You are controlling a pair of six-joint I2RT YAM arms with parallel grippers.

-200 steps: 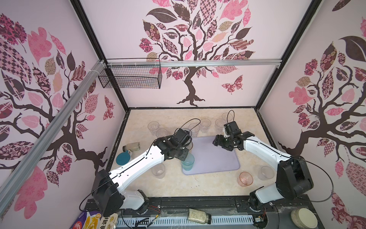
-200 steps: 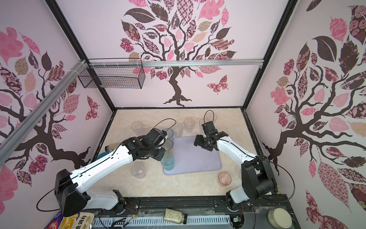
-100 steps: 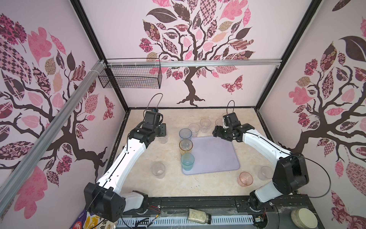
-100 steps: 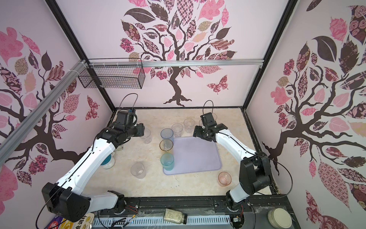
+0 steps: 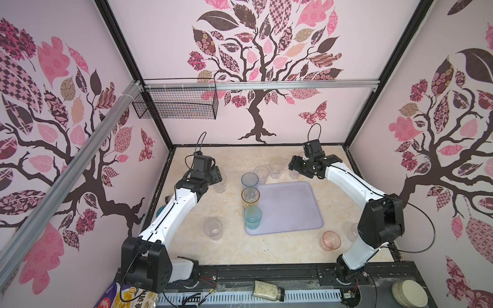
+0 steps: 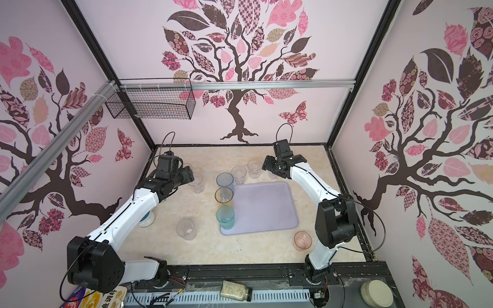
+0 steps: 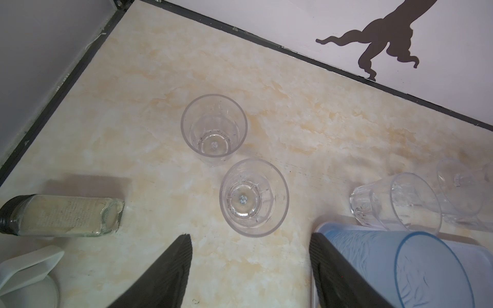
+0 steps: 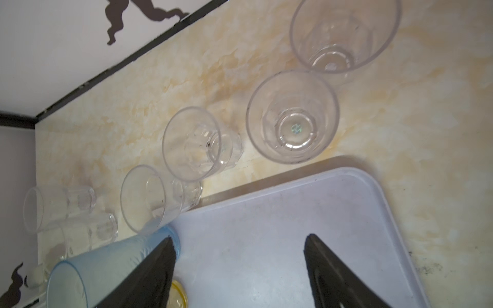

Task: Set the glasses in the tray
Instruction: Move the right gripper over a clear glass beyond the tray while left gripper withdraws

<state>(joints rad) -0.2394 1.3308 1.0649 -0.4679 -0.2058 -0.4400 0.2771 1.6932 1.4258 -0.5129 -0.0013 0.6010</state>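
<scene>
- Mid-table, on the marbled tabletop (image 5: 266, 248): tray (image 5: 288, 208), lavender, lying flat between my two arms.
- Stowed (3): tall glasses, upright in a line along the tray's left side. The blue-grey glass (image 5: 250, 182) is at the far corner, the amber glass (image 5: 250, 197) in the middle and the teal glass (image 5: 252, 217) at the near corner.
- Outstanding (9, by my count), all short and all on bare table:
  - pair of clear glasses (image 5: 220, 184) far left, under my left claw;
  - back-row glasses (image 8: 292, 117), four clear ones just behind the tray's far rim;
  - lone clear glass (image 5: 213, 229), near left;
  - clear glass by my right arm (image 5: 352, 232), half hidden;
  - pink glass (image 5: 330, 240), near right.
- Progress, my judgement: about a quarter done; every short glass is yet to be moved.
- Left claw (image 7: 252, 237): fingers apart, nothing between them. It hovers with one glass of the pair straight ahead, which I judge the likely next pick.
- Right claw (image 8: 240, 238): fingers apart, empty, above the tray's far corner. One finger crosses in front of the blue-grey glass.
- View notes:
  - The right wrist view shows all four back-row glasses. Both top views hide part of that row under my right claw.
  - The left wrist view shows a capped bottle (image 7: 61, 216) on its side by the left wall. My left arm mostly covers it from above.
  - Only the top views show the pink glass, the lone clear glass and the teal glass.
</scene>
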